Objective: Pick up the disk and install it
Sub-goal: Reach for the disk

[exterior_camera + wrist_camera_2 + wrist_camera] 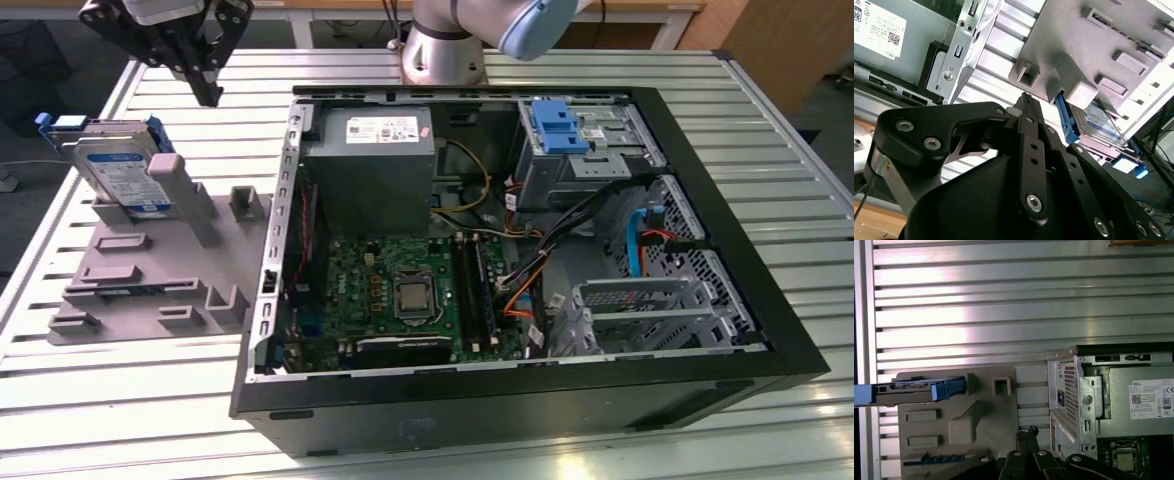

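The disk [118,170], a silver-grey drive with a white-and-blue label in a blue carrier frame, stands on edge in the grey fixture block [147,280] at the exterior view's left. Both wrist views show the disk [1099,120] [909,391] resting in a slot of the fixture [1064,45] [989,410]. My gripper [210,98] hangs above the table's far side, between the fixture and the computer case, apart from the disk. Its fingers are shut with nothing between them, as seen at the gripper [1026,99] [1030,431] in both wrist views.
An open computer case [747,250] lies on the slatted metal table [134,380]. Inside it are a power supply [367,165], a motherboard [400,290], a blue plastic bracket [554,125] at the far end and a metal drive cage [654,315]. The arm's base [441,50] stands behind the case.
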`<state>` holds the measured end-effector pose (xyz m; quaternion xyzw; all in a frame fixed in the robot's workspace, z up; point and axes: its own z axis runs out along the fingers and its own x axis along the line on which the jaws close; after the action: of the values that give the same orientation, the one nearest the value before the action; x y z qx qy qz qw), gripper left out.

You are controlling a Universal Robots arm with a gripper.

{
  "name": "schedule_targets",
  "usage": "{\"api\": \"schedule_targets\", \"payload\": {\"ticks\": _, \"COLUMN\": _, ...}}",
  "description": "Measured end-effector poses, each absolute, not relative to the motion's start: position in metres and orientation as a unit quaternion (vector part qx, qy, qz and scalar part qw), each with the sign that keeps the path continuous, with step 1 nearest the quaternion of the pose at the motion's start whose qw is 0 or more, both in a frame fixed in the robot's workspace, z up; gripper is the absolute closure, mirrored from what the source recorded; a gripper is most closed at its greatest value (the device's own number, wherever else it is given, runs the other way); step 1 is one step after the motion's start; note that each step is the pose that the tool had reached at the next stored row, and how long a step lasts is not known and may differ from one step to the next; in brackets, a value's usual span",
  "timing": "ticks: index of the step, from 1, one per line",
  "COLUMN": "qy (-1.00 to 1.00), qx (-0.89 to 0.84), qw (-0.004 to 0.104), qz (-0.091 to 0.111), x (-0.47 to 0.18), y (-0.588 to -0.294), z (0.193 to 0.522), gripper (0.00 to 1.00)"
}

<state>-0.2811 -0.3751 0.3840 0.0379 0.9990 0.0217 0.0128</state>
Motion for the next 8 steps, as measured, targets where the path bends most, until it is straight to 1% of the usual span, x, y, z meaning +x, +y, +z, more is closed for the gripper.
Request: {"api": "schedule_targets", "payload": {"ticks": 8, "qy": 0.999, "qx": 0.038, "qw": 0.013, "qz": 0.022, "x": -0.2851, "y": -0.3751, "z": 0.3840, "gripper": 0.89}}
